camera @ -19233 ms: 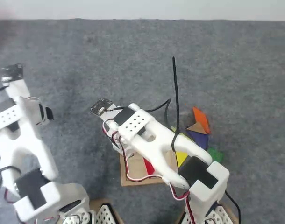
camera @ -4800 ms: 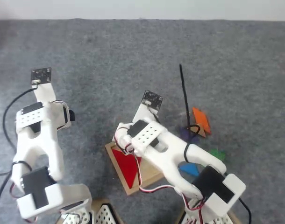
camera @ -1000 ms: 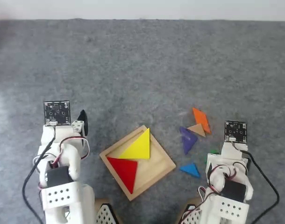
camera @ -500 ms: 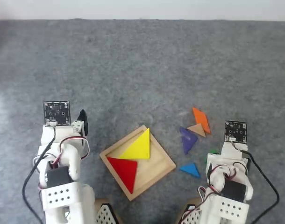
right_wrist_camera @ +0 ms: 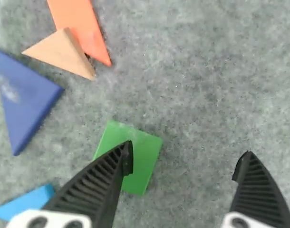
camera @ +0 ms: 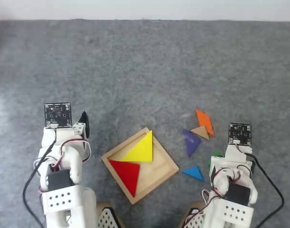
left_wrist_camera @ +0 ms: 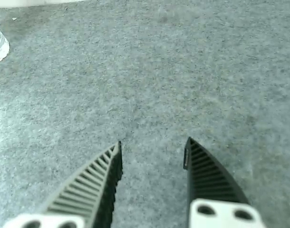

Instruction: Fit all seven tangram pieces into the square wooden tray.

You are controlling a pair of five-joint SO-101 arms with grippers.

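- We see the square wooden tray (camera: 160,167) lying on the grey carpet (camera: 145,71) between the two arms' bases, turned so that one corner points away from them (a diamond, seen from the high view).
- Two pieces lie inside it. The yellow triangle (camera: 141,148) fills the far part, with its tip up at the tray's far corner. The red triangle (camera: 127,173) sits just beside it in the nearer part, toward the left arm.
- The other five pieces lie on the carpet on the right arm's side of the tray.
- Farthest out, the orange parallelogram (camera: 204,121) touches the small tan triangle (camera: 200,131), and the purple triangle (camera: 190,141) lies just beside that one.
- The blue triangle (camera: 194,173) lies alone, between the tray and the right arm.
- The green square (right_wrist_camera: 140,152) lies flat under the right arm's wrist, partly covered by it in the high view.
- The right gripper (right_wrist_camera: 188,147) hangs above the carpet with its fingers spread wide and nothing between them. One finger is over the green square, though we cannot tell whether it touches.
- The left gripper (left_wrist_camera: 153,141) is parted too, holds nothing, and looks out over bare carpet, well apart from the tray.
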